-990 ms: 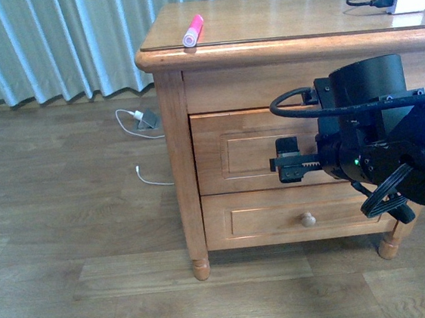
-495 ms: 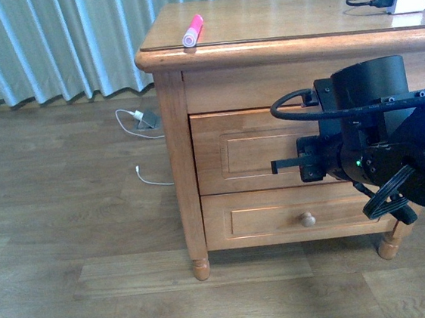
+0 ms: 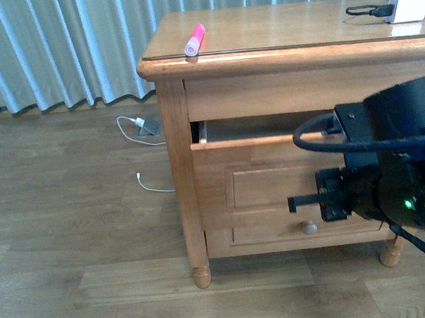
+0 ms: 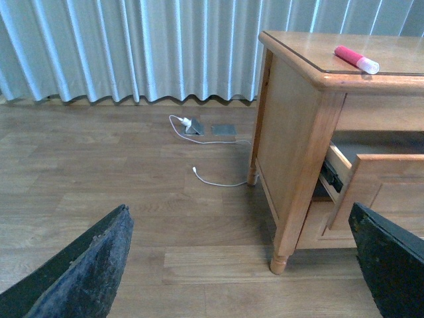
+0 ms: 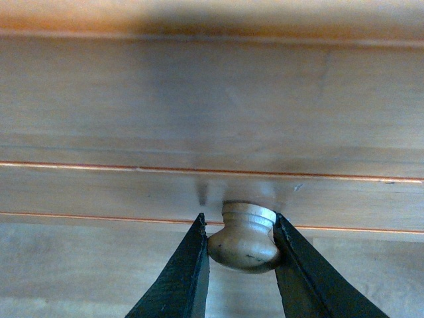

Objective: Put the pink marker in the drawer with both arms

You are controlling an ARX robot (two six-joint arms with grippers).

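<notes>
Front view: nightstand (image 3: 173, 133) stands on a wood floor (image 3: 82, 294) w/ a pale curtain (image 3: 49, 47) behind. The pink marker (image 3: 195, 39) lies on the nightstand top near its front left corner, close to the edge, pale cap end toward the front; it is outside the drawer. The drawer (image 3: 274, 169), the upper one, is pulled partway out, w/ a dark gap above its front. The right arm (image 3: 408, 176) sits in front of it and hides its right part, incl. where the knob would be. The lower drawer (image 3: 273, 232) is shut, its own round knob visible. A white charger block (image 3: 409, 7) sits at the far right of the top, well apart from the marker. A white cable (image 3: 144, 126) lies on the floor by the curtain. Right wrist view: the right gripper (image 5: 242, 233) is clamped on a round wooden knob (image 5: 244, 244), both black fingers (image 5: 189, 268) touching its sides, against a panelled wood front. Left wrist view: the left gripper (image 4: 238, 265) is spread wide and holds nothing (only the two finger ends show), high over the floor, off the nightstand's left side; the marker (image 4: 356, 59) and the drawer (image 4: 391, 189) show from there too.
</notes>
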